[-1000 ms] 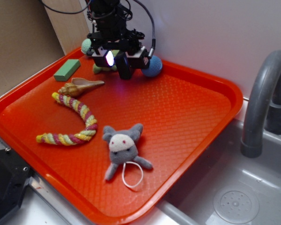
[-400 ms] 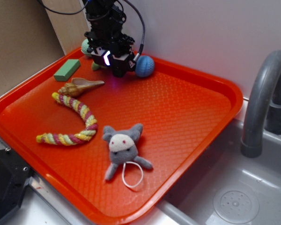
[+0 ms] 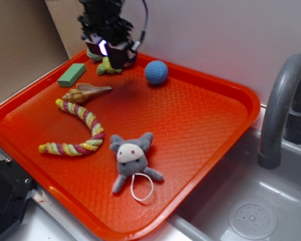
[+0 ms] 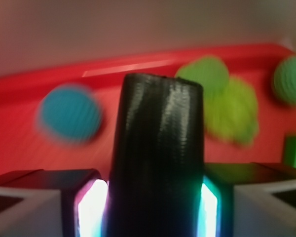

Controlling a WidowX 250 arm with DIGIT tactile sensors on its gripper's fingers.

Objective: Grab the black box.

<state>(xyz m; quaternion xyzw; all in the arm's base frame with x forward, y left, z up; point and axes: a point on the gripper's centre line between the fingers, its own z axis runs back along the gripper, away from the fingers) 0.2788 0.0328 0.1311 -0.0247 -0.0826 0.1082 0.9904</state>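
1. The gripper (image 3: 112,55) has risen and moved toward the tray's back-left corner since the earlier frames, where it sat low beside the blue ball (image 3: 156,72).
2. In the wrist view the black box (image 4: 158,158) stands upright between the two glowing fingers (image 4: 91,207), clamped on both sides, so the jaws are closed on it.
3. In the exterior view the box is hard to tell apart from the dark gripper body; it is carried above the orange tray (image 3: 210,115), off its surface.
4. The blue ball, partly hidden by the gripper a second ago, now shows in full and lies apart from the arm, to its right.
5. A yellow-green soft toy (image 3: 108,68) lies just below the gripper near the back rim.
6. The green block (image 3: 72,74), seashell (image 3: 85,92), striped rope (image 3: 79,129) and grey plush animal (image 3: 131,160) lie where they did before.
7. The grey faucet (image 3: 286,105) stands right of the tray.
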